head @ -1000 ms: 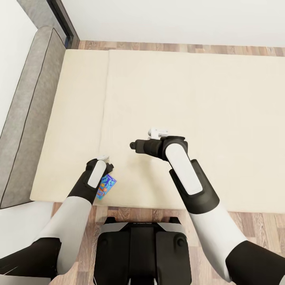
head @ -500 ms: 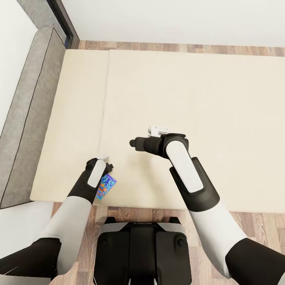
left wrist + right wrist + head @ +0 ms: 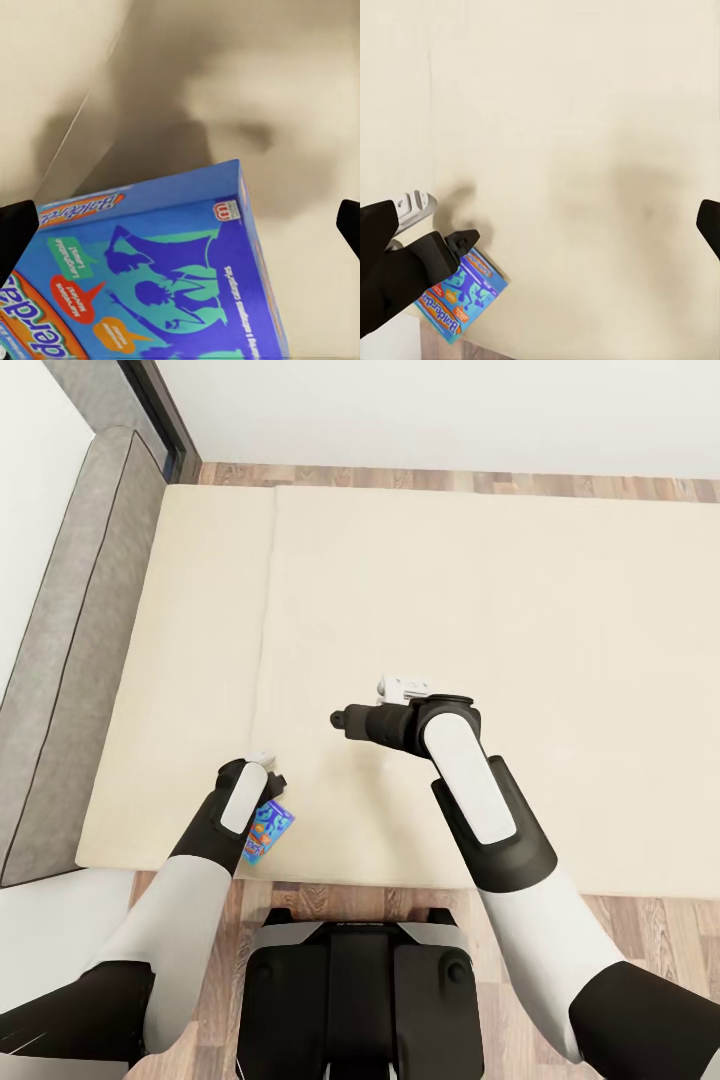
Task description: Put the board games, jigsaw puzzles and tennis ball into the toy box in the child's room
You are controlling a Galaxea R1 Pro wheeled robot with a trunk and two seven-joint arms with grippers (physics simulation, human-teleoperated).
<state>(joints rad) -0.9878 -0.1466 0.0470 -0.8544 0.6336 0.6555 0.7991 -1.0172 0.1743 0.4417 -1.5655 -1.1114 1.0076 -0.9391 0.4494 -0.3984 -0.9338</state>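
Note:
A blue board game box [image 3: 268,832] with orange and green print lies on the cream mattress [image 3: 480,590], close to its front left edge. My left gripper [image 3: 277,784] hovers right over the box, mostly hidden under its wrist. In the left wrist view the box [image 3: 165,277] sits between the spread black fingertips [image 3: 15,232], with a gap on one side. My right gripper [image 3: 340,718] is open over bare mattress mid-bed, pointing toward the left arm. The right wrist view looks at the box [image 3: 461,294] and the left gripper [image 3: 454,247] above it.
A grey upholstered headboard [image 3: 70,610] runs along the bed's left side. Wood floor [image 3: 640,920] shows in front of the bed and along the far white wall [image 3: 450,410]. My dark base [image 3: 360,990] stands against the bed's front edge.
My right arm has drifted slightly to the right and away from me. The left arm and the board game have not moved.

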